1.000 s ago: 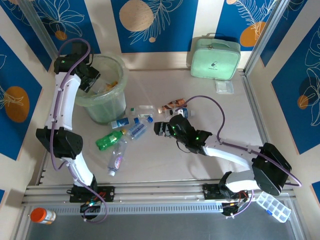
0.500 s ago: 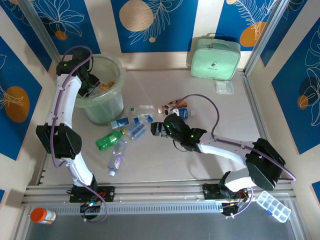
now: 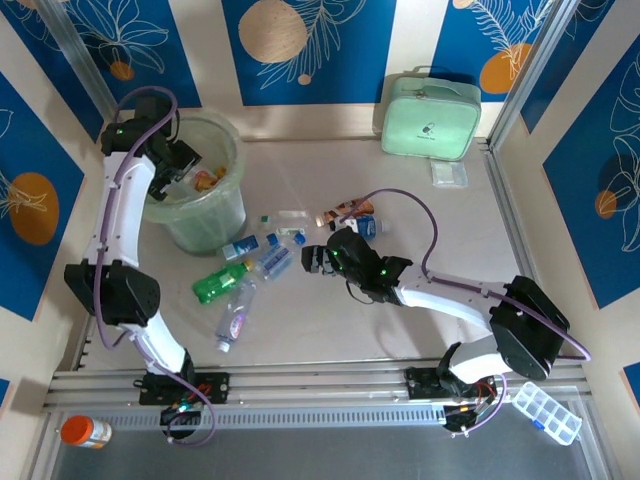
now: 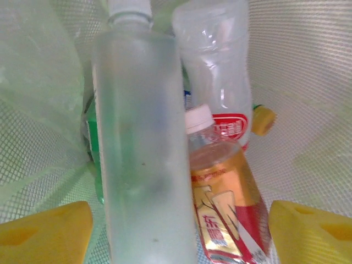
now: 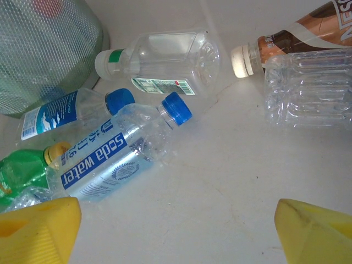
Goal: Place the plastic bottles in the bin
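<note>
Hanging spread wide inside the bin (image 3: 205,222): left claw (image 4: 179,228).
Lying untouched between its sides: frosted bottle (image 4: 140,154); gaping outside the bin: right claw (image 5: 176,225).

The left gripper (image 3: 183,168) hangs over the bin (image 3: 203,226) at ten o'clock on the table. The right gripper (image 3: 316,258) sits mid-table, with bottles (image 3: 272,262) scattered at its nine o'clock.
</note>
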You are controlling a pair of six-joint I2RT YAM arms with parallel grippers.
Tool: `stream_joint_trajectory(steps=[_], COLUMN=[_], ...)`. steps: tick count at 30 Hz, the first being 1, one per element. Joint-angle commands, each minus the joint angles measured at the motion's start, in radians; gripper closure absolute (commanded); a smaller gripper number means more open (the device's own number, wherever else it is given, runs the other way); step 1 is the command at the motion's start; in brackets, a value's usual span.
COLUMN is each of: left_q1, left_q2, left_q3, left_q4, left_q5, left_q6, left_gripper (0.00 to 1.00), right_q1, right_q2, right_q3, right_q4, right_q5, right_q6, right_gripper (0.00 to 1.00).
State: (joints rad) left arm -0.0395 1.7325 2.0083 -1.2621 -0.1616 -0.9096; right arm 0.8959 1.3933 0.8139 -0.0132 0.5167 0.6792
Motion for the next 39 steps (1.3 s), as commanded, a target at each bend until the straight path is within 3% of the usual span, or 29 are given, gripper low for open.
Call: stream_joint_trajectory(steps=[1,5,8,12,15,18,22,29,36,39], left_q1=[0.01,0.01,0.009,0.003,-0.012,-0.039,-0.159,-0.371,-0.624,-0.745], left_q2=[-0.05,-0.074,-0.084,-0.073,-0.078,-0.133,-0.272,-0.574,-0.727,-0.772], left_q3=[0.04,0.044,0.026,-0.005,-0.007,-0.013,-0.076,-0.415,-0.662,-0.772], left_q4=[-0.087,-0.07,-0.035,0.013,0.02,0.073,0.185,0.421,0.406,0.398], left_q5=[-0.03,-0.072,-0.075,0.001,-0.019,-0.079,-0.294,-0.223,-0.175,-0.212], left_q6=[0.01,0.022,0.044,0.091,0.125,0.22,0.387,0.478,0.478,0.465], left_gripper=[0.17,0.24,0.35,0.54,0.57,0.54,0.48,0.42,0.43,0.44], right_q1=[0.007,0.007,0.007,0.006,0.008,0.007,0.007,0.007,0.006,0.006], right_q2=[0.004,0.003,0.003,0.001,0.001,0.001,0.002,-0.003,-0.021,-0.033], right_q3=[0.029,0.027,0.03,0.028,0.028,0.03,0.031,0.03,0.021,0.015], right_q4=[-0.001,-0.001,-0.002,-0.002,-0.003,-0.003,-0.002,-0.003,0.0,0.002], right_q5=[0.011,0.012,0.009,0.014,0.015,0.012,0.005,0.009,0.017,0.02], right_q6=[-0.013,-0.013,-0.013,-0.015,-0.016,-0.018,-0.025,-0.032,-0.037,-0.038], right_gripper=[0.09,0.09,0.09,0.09,0.09,0.09,0.09,0.09,0.09,0.09])
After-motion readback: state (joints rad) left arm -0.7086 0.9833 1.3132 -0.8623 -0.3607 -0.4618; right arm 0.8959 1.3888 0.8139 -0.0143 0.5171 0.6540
